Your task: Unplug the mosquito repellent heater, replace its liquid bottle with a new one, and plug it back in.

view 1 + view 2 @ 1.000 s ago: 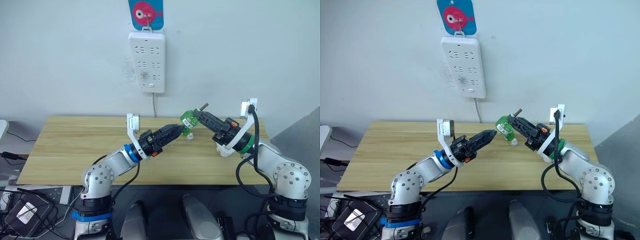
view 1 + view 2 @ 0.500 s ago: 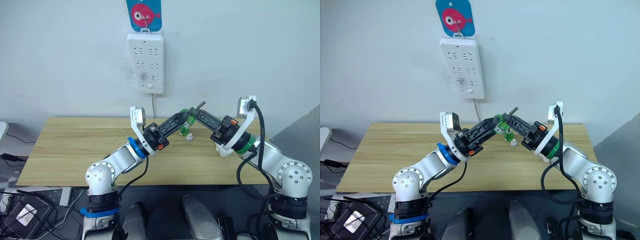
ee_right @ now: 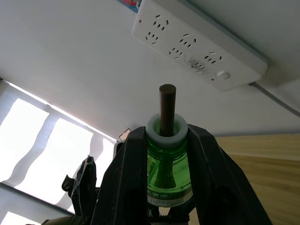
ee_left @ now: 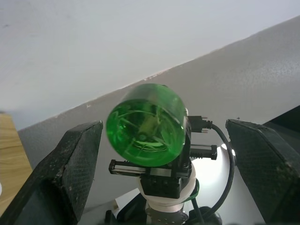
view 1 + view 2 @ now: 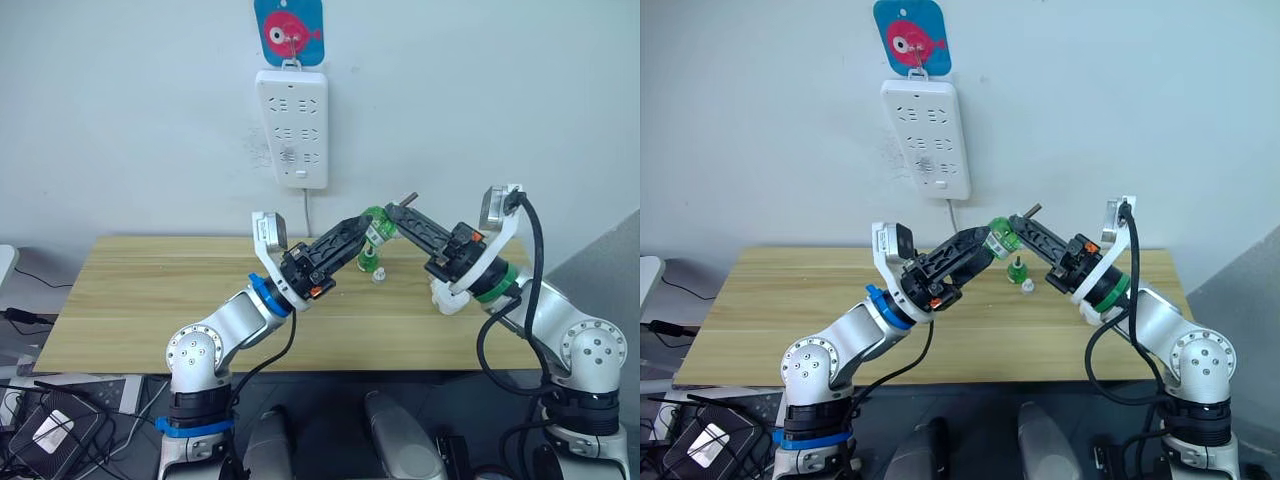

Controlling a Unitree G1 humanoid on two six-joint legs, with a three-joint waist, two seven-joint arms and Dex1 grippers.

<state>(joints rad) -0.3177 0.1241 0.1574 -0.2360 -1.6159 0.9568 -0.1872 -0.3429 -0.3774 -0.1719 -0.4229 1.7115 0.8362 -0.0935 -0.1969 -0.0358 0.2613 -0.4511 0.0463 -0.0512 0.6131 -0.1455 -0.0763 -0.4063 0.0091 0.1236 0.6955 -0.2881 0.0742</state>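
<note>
Pretty tight above the table [image 5: 150,300]: both grippers met mid-air at the capless bottle [image 5: 1000,238], with the other bottle [image 5: 1017,270] right below. Left half of the tabletop was wide open, power strip [image 5: 292,125] well overhead.

In your head views the liquid bottle [image 5: 1000,238] is mostly covered — the right tool [image 5: 1012,228] hides its sides, and only a green patch and the dark wick show. From the left wrist you see just its round base; neck and wick lie behind it. The second green bottle [image 5: 1017,269] on the surface [image 5: 790,300] is too small to tell its cap. The small pale piece [image 5: 1028,286] beside it is too small to identify. The power strip [image 3: 197,49] is cut off by the right wrist picture's edge.
</note>
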